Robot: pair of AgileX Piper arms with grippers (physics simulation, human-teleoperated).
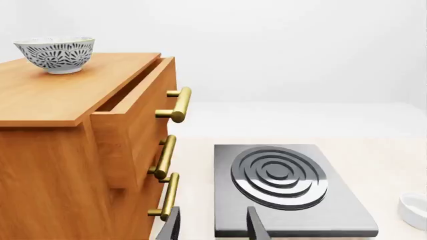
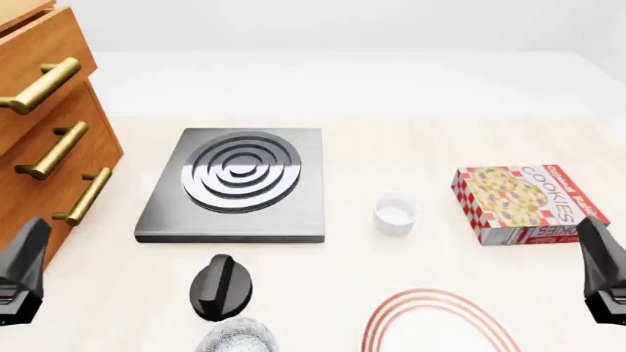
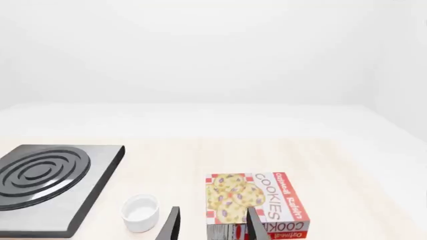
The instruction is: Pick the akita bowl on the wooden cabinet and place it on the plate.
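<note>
- Left wrist view, nearest first: the left tool (image 1: 212, 227) shows two dark fingertips standing apart with nothing between them; the right tool (image 3: 212, 225) is likewise parted and bare.
- Next, on the table (image 2: 391, 147) in the front view, the plate (image 2: 440, 323) lies at the near edge, red rings showing, cut off by the frame.
- Farthest, the akita bowl (image 1: 55, 54) stands upright on top of the wooden cabinet (image 1: 60, 150), well apart from both tools.
- Judging by looks, the bowl is rigid, glazed, slippery and breakable; pinching the rim wall, one finger inside and one outside, seems safest.
</note>
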